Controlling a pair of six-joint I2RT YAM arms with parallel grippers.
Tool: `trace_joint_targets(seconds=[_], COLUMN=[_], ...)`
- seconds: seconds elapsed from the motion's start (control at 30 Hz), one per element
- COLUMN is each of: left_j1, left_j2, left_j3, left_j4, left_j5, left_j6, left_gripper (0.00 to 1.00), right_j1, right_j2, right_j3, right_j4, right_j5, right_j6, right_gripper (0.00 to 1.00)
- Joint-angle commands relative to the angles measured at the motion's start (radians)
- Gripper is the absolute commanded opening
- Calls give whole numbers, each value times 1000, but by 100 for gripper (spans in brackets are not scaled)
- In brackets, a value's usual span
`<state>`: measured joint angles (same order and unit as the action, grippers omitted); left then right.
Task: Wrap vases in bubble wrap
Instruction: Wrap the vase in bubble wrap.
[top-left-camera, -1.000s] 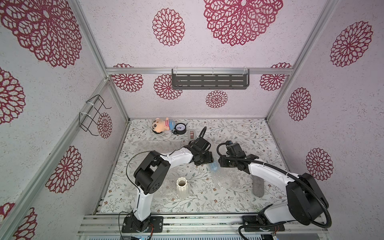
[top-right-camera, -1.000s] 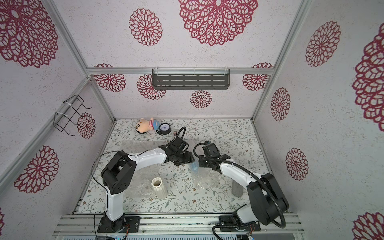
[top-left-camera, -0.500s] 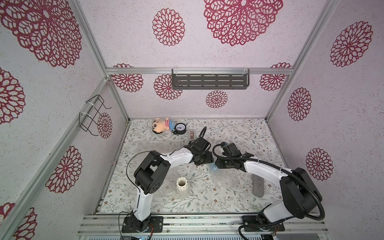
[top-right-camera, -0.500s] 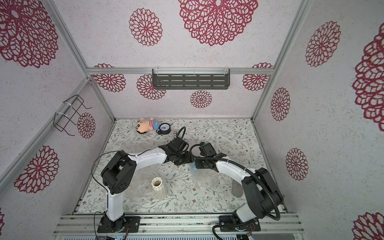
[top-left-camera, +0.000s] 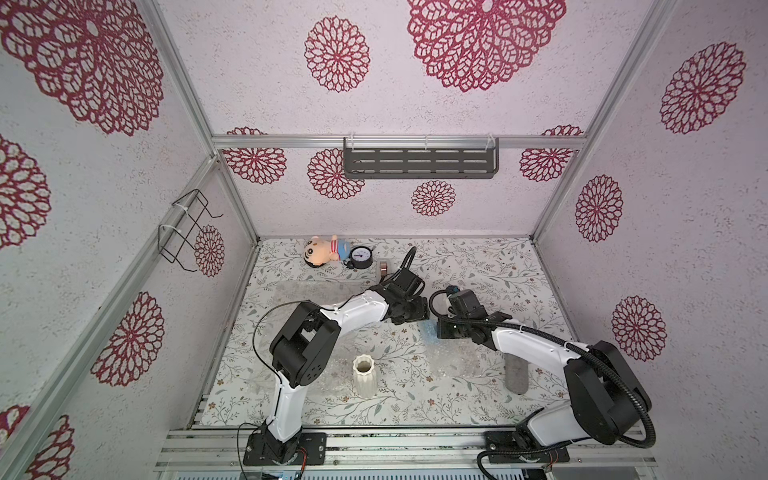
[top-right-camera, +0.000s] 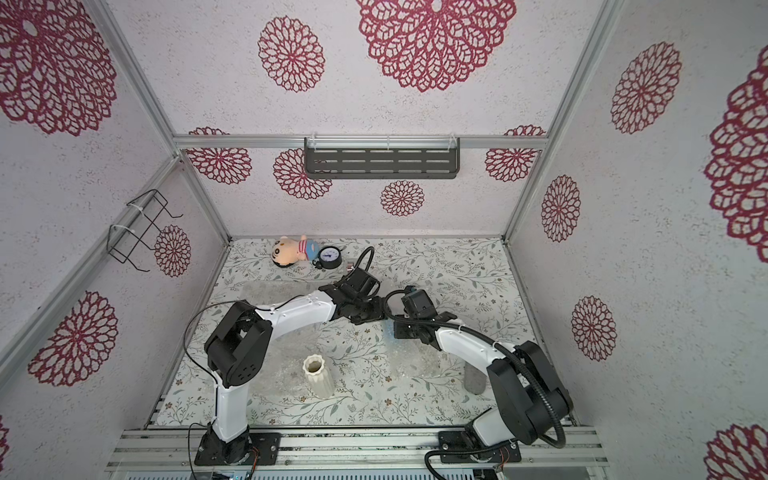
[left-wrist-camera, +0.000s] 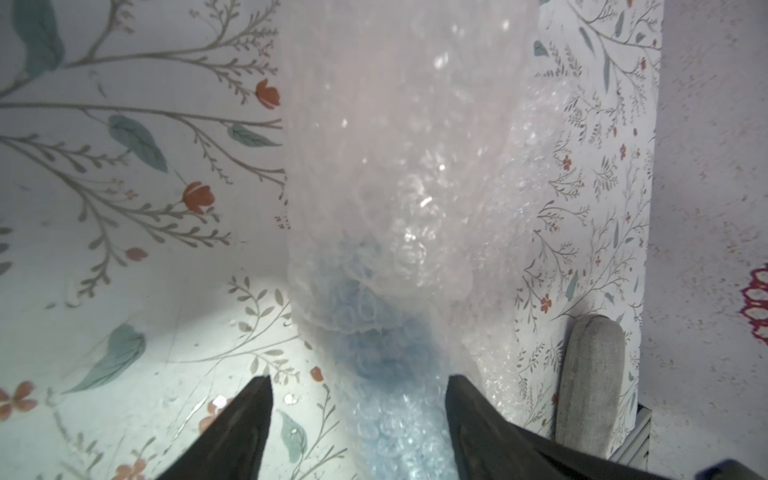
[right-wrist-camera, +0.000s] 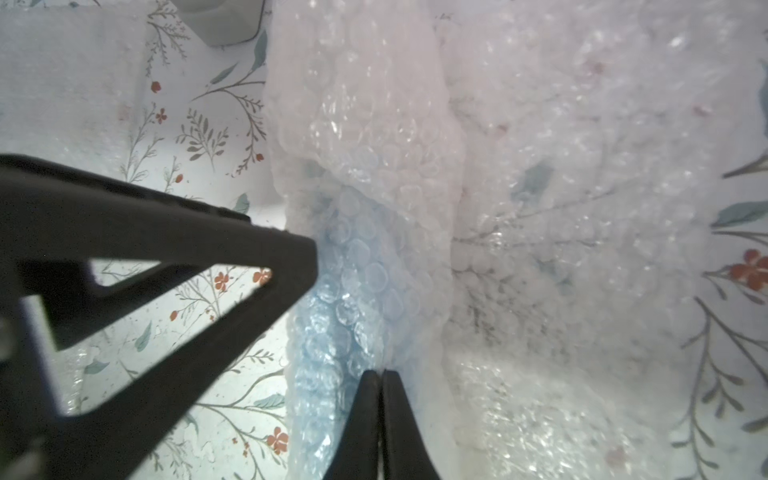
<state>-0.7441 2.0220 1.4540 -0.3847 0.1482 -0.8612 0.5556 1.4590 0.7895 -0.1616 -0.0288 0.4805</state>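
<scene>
The light blue vase (left-wrist-camera: 374, 345) lies rolled inside the bubble wrap (left-wrist-camera: 399, 145) at mid-table and shows as a blue glimpse (top-left-camera: 428, 331) in a top view. My left gripper (left-wrist-camera: 357, 380) is open and straddles the wrapped vase. One of its fingers (right-wrist-camera: 286, 257) touches the roll. My right gripper (right-wrist-camera: 381, 372) is shut over the wrapped vase. In both top views the two grippers (top-left-camera: 415, 313) (top-left-camera: 438, 331) meet over the roll. The cream vase (top-left-camera: 364, 376) (top-right-camera: 318, 376) stands upright and bare near the front.
A grey oblong case (top-left-camera: 516, 376) (left-wrist-camera: 590, 374) lies at the front right. A plush doll (top-left-camera: 322, 254), a round gauge (top-left-camera: 360, 257) and a tape roll (top-left-camera: 383, 270) sit along the back. A second clear sheet (top-left-camera: 307, 291) lies beneath the left arm.
My right gripper has shut over the wrap. The left gripper has risen a little and the cream vase has stayed put.
</scene>
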Motion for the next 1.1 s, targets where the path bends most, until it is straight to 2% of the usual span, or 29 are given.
trace_joint_targets(seconds=[0.0, 0.37, 0.57, 0.77, 0.97, 1.07], left_j1=[-8, -27, -35, -43, -45, -47], left_j2=[0, 23, 54, 63, 56, 58], left_j3=[19, -29, -33, -52, -52, -45], left_j4=[-14, 73, 98, 86, 65, 64], left_j5=[-9, 77, 100, 98, 78, 79], left_j6=[10, -18, -13, 13, 33, 32], left_gripper=[71, 70, 69, 68, 68, 68], right_j1=[-11, -23, -27, -43, -64, -65], right_j2=[-9, 7, -1, -83, -188, -179], right_j3=[-49, -137, -137, -117, -74, -64], right_j4=[-71, 40, 38, -7, -115, -40], right_j5=[33, 26, 39, 48, 64, -54], right_j6=[22, 62, 56, 43, 20, 54], right_gripper=[9, 10, 15, 35, 40, 41])
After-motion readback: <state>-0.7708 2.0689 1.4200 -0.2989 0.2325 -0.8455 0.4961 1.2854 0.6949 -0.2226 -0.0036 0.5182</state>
